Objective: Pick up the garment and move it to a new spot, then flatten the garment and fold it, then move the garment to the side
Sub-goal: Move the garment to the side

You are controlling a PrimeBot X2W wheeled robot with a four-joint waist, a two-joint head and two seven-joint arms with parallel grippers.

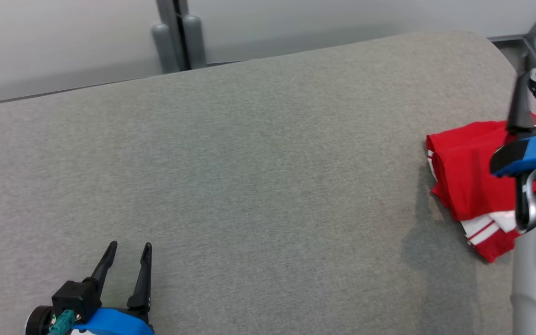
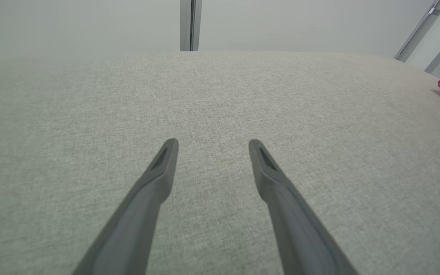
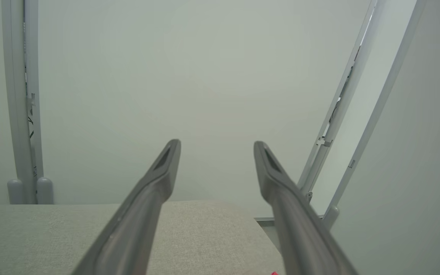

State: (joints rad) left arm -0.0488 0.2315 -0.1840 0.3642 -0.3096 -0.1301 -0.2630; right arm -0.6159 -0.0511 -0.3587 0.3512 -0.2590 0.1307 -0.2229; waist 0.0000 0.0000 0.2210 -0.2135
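Red garment: lying in a folded bundle, white stripes showing, near the counter's right edge.
Right claw: hovering above the garment, long dark fingers standing apart, gripping nothing.
Left claw: hanging low at near left, fingers spread, well apart from the garment.
Counter: wearing woven grey fabric, far corner rounding.

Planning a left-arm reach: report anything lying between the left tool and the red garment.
Nothing visible does. The left tool stands open at the near left of the grey surface; the folded red garment lies at its right edge, with bare fabric between. The right tool hangs open over the garment's right side.
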